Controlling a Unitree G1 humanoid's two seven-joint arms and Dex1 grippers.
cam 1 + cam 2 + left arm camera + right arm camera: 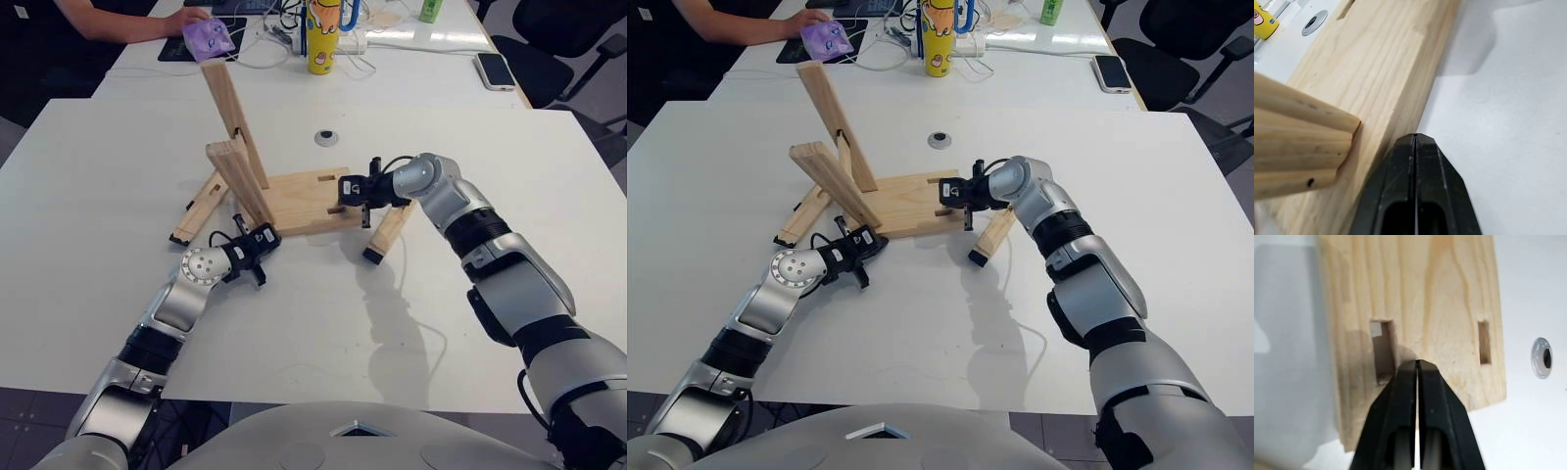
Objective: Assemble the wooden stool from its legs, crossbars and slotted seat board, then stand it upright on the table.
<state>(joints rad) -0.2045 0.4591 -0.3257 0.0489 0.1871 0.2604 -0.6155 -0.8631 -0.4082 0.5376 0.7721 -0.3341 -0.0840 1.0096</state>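
Seat board (304,201) lies flat on table (470,323), leg frame (238,162) jutting up at its left end, loose leg (389,233) at its right end. Both claws seem to brace, not grasp: left gripper (1414,139) pinched together, empty, tip at the board's near edge; right gripper (1417,364) likewise (tip on the board beside a slot (1383,350)).
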